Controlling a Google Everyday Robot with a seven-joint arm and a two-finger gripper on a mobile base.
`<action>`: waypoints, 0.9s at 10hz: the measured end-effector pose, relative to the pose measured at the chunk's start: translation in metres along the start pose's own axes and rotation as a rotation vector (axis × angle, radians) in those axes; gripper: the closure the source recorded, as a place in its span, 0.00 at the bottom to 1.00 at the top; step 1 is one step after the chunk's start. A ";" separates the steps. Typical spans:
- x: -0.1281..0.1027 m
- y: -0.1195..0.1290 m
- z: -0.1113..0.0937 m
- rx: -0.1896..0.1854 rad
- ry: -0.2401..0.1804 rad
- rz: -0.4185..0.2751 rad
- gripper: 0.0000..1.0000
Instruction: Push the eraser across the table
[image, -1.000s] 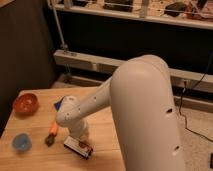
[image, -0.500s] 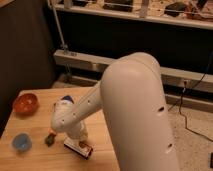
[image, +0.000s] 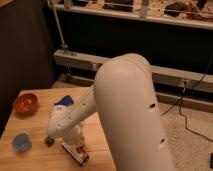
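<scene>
The eraser (image: 75, 153), a small black block with a white face and a red stripe, lies on the light wooden table (image: 35, 160) near its front edge. My big white arm comes down from the right and covers much of the tabletop. Its wrist ends just above the eraser, and the gripper (image: 73, 142) sits low at the eraser's far end, shut, mostly hidden behind the wrist. I cannot tell whether it touches the eraser.
An orange bowl (image: 26, 103) stands at the table's far left. A small blue cup (image: 21, 142) is at the front left, with a small dark item (image: 49, 141) beside the wrist. A blue flat pad (image: 64, 101) peeks out behind the arm.
The arm has swung left and closer to the camera, now covering the orange item that showed left of the wrist. The eraser has turned and slid a little toward the camera.
</scene>
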 end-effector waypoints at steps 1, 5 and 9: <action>0.005 0.014 0.001 -0.047 0.023 -0.059 1.00; 0.016 0.090 -0.051 -0.256 0.021 -0.390 1.00; 0.023 0.121 -0.100 -0.318 -0.014 -0.566 1.00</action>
